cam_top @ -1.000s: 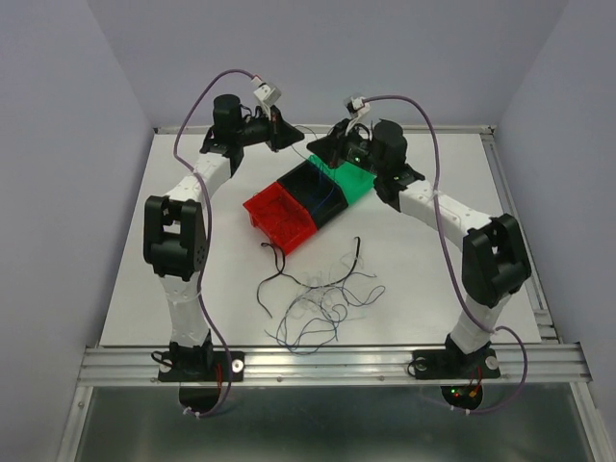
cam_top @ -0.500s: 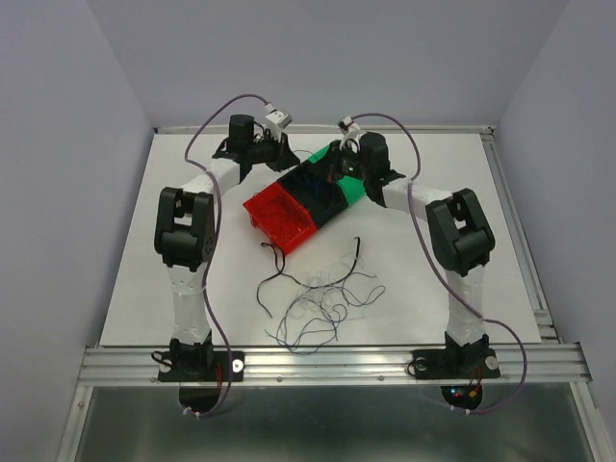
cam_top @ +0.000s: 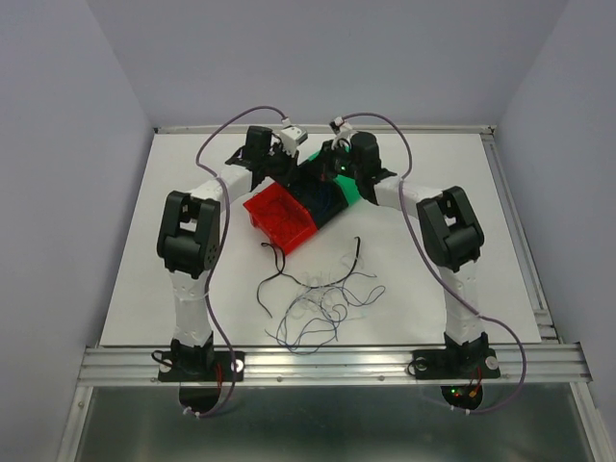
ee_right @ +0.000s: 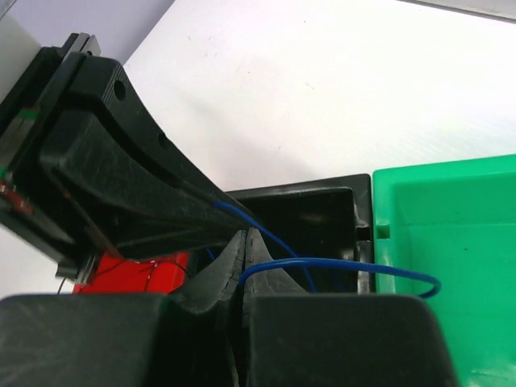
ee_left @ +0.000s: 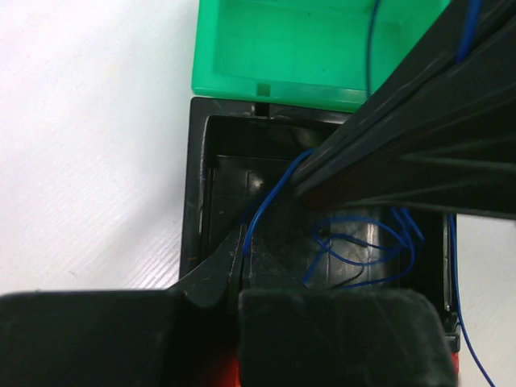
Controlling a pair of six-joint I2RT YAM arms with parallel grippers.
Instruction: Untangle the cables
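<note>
Closer now over the bin (ee_left: 196, 185), left hand (ee_left: 244, 246) and right hand (ee_right: 244, 246) each pinch blue cable (ee_right: 347, 261); I'd let it go into the bin.

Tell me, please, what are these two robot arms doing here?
Both arms meet over the black plastic bin between a red plastic bin and a green plastic bin. The left gripper and the right gripper are each shut on a thin blue wire. A loose clump of thin dark and whitish wires lies on the white table, nearer the arm bases.
</note>
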